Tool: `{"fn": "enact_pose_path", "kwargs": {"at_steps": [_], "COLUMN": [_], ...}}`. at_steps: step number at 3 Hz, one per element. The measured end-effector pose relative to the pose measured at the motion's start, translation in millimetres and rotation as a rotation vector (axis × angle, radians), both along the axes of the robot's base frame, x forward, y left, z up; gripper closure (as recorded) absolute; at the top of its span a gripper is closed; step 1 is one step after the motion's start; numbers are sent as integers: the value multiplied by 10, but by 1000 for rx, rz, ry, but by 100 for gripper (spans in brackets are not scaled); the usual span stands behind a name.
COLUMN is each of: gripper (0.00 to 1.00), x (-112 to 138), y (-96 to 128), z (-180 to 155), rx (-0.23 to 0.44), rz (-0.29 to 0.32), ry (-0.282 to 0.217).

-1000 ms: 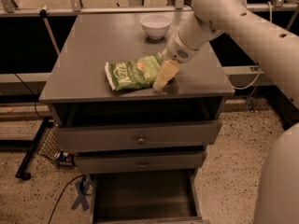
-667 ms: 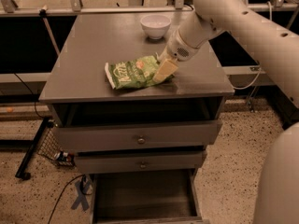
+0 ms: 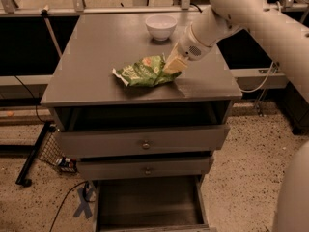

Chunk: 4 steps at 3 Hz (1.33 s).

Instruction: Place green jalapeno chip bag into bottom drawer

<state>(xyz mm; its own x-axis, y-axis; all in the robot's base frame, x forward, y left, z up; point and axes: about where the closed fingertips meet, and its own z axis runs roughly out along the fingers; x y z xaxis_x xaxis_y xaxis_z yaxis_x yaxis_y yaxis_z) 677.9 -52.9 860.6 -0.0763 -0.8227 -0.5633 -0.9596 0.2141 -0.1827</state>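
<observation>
The green jalapeno chip bag (image 3: pixel 142 72) lies crumpled on the grey cabinet top (image 3: pixel 91 81), near the front and a little right of centre. My gripper (image 3: pixel 173 65) reaches down from the right and is shut on the bag's right end, which is raised slightly off the top. The bottom drawer (image 3: pixel 145 207) is pulled out at the foot of the cabinet. Its dark floor is bare where it shows.
A white bowl (image 3: pixel 161 26) stands at the back of the cabinet top. Two upper drawers with knobs (image 3: pixel 145 144) (image 3: pixel 147 170) sit above the bottom drawer, the top one partly out. Cables and a wire rack (image 3: pixel 48 151) lie on the floor at left.
My gripper has closed at the bag's right end. The bag's right end has bunched and lifted.
</observation>
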Motion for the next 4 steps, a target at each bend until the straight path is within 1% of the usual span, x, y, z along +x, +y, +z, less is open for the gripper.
{"fn": "enact_pose_path", "kwargs": {"at_steps": [1, 2, 3, 4], "gripper": [100, 100, 100, 100], "x": [-266, -621, -621, -820], "y": [-205, -319, -318, -301], "z": [319, 693, 692, 765], "rx": [-46, -101, -101, -92], "rz": [-29, -60, -59, -59], "ry": [-54, -100, -100, -118]}}
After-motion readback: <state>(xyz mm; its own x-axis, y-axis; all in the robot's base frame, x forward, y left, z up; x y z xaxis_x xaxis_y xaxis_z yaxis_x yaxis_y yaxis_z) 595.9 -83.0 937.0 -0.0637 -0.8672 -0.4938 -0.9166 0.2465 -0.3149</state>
